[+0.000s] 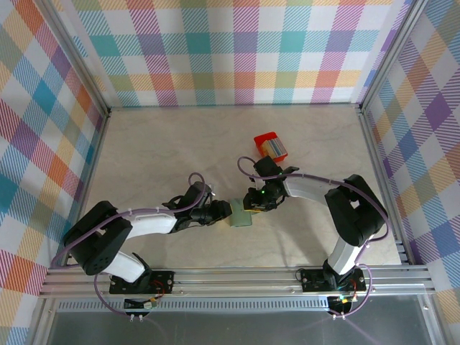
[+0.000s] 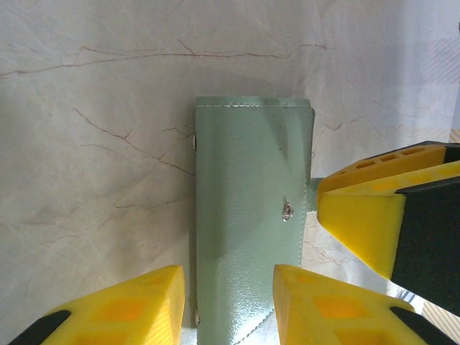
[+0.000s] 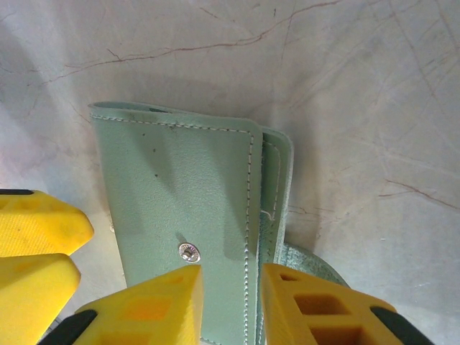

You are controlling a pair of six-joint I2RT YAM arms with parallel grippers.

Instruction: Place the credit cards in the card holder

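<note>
Nearest my left wrist camera, the left gripper (image 2: 228,284) straddles the near end of the card holder (image 2: 244,187), one yellow finger (image 2: 129,305) on each side. The jaws stand partly apart, and I cannot tell whether they pinch it. From the right edge of that frame the right gripper (image 3: 231,277) crowds in. In its own view its jaws stand narrowly apart astride the flap's stitched free edge, and whether they clamp it is also unclear.

In the overhead view the holder lies folded shut at lower centre of the table (image 1: 158,144), between both grippers. Up and to its right, a red box (image 1: 264,138) holds something yellowish, possibly the credit cards.

My worries:
- The fingers sit so close they may knock together.
- Even with the snap undone, pulling the flap may drag the holder.
- A shallow hold on the flap edge could slip.
</note>
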